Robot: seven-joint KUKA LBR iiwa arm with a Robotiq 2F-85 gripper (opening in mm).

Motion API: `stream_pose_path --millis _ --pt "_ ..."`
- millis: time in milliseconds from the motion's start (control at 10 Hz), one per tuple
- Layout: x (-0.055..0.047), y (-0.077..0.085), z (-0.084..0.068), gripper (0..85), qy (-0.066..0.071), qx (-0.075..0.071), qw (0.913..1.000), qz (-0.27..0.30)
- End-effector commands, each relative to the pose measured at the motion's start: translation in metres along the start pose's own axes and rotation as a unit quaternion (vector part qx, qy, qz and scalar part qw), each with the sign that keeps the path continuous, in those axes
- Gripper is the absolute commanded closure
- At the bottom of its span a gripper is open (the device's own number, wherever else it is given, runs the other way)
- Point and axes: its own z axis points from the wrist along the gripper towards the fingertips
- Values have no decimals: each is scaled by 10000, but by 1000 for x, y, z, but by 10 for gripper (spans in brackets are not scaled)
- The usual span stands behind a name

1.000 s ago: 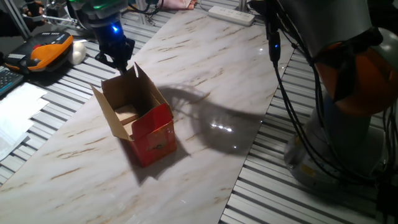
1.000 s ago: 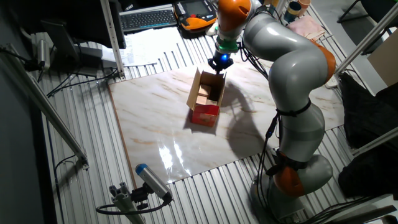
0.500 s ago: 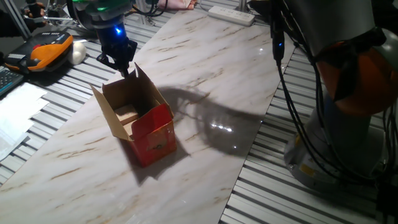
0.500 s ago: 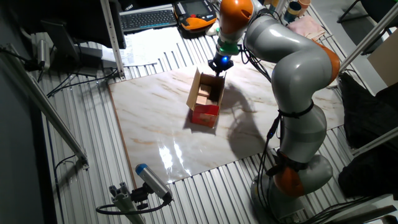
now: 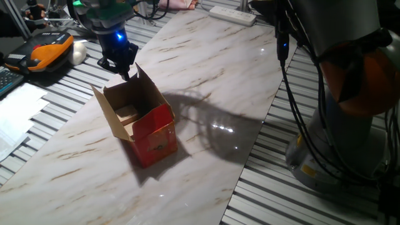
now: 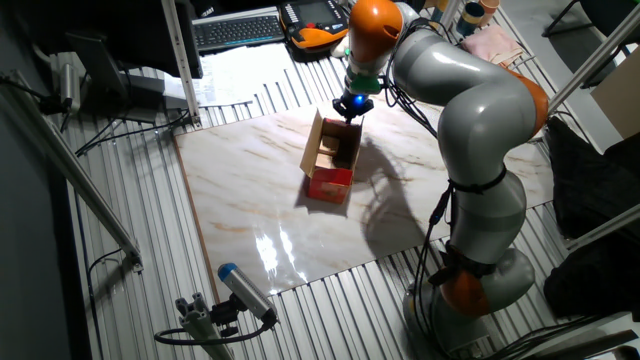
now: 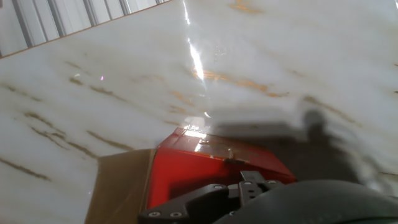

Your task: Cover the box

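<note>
- One box (image 5: 140,122) on marble tabletop (image 5: 212,81), red outside, brown inside, flaps up, top uncovered.
- Claw (image 5: 125,67) w/ blue light sits at far upright flap's top edge; clenched, empty.
- Hand view: red panel (image 7: 211,165) close below, tabletop beyond.

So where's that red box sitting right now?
The red box stands open on the marble table, toward its left side in one fixed view, with the gripper at its far flap.
</note>
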Motion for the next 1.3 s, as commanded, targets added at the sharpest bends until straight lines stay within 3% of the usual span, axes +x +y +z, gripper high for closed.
stream_pose_path --millis 0,600,1200 --pt "0 0 0 850 -45 8 10000 16" --pt "1 3 4 850 -118 83 9999 68" --pt "1 3 9 850 -368 215 9990 91"
